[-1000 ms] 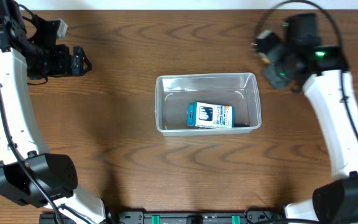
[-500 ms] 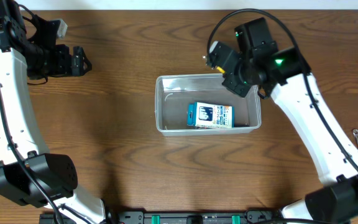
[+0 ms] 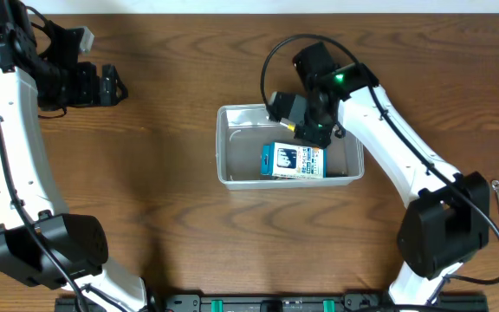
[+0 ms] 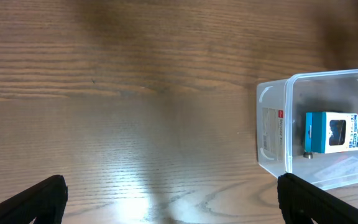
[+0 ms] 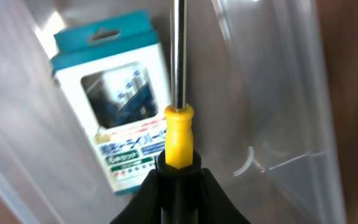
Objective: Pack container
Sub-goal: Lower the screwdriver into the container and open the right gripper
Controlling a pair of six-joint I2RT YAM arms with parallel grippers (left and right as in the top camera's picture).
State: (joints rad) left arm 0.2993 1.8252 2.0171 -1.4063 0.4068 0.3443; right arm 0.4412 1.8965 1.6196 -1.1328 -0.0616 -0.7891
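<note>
Swinging in from the far right of the table, your right gripper is now hanging over the back rim of the container; a second ago it was well clear of the tub, out beyond its right corner.

- Right claw: the wrist view is showing it clamped on the yellow handle of a screwdriver, jaws pinched together around it, with the steel shaft pointing ahead over the tub's interior.
- Container: it is sitting mid-table, unmoved across the three overhead looks, clear walls upright, open side up.
- Blue-and-white box: it is lying flat on the tub floor near the middle, toward the front, same spot as before. The shaft is running beside and partly across it in the wrist view; whether the tip is touching anything, I cannot tell.
- Left gripper: it is staying parked at the far left, fingers spread wide apart and holding nothing, its camera looking across bare wood at the tub's short wall.

Reading: you are moving from carry into placement. The tool looks to be over free floor behind the box, so lowering and letting go is likely next. Watch the long shaft against the near wall.
</note>
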